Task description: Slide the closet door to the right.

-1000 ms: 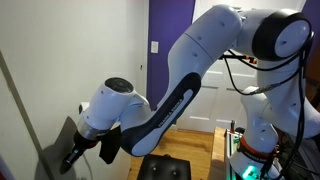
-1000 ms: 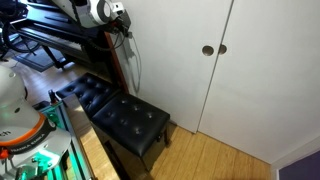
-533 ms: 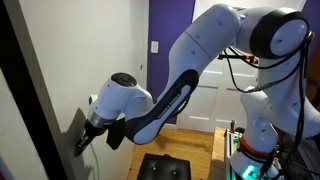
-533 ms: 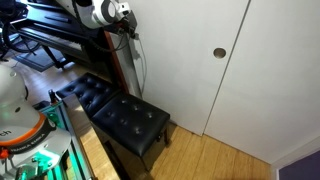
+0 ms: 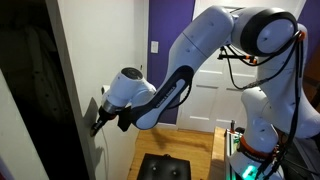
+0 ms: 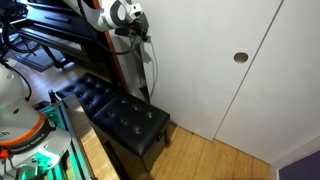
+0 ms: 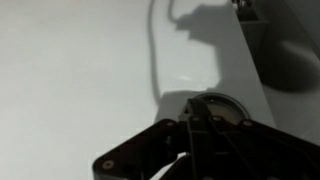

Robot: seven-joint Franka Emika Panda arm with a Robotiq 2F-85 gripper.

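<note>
The closet door [image 6: 200,60] is a tall plain white panel with a small round dark finger pull [image 6: 240,57] near its far edge. In an exterior view it shows edge-on as a grey strip [image 5: 72,70], with the dark closet opening beside it. My gripper [image 5: 97,126] is pressed against the door's near edge, also seen in an exterior view [image 6: 141,33]. In the wrist view the gripper [image 7: 190,116] is shut, with its tips set in a round recessed pull [image 7: 214,104] in the white door face [image 7: 80,60]. It holds nothing.
A black tufted bench [image 6: 120,115] stands on the wooden floor just below the arm, also seen in an exterior view [image 5: 165,168]. A dark keyboard [image 6: 45,40] stands behind it. A purple wall [image 5: 170,30] and a white panelled door [image 5: 205,100] lie beyond.
The closet door has slid steadily to the right with my gripper in its pull. The dark opening has widened, and the door now covers the neighbouring panel's pull.
</note>
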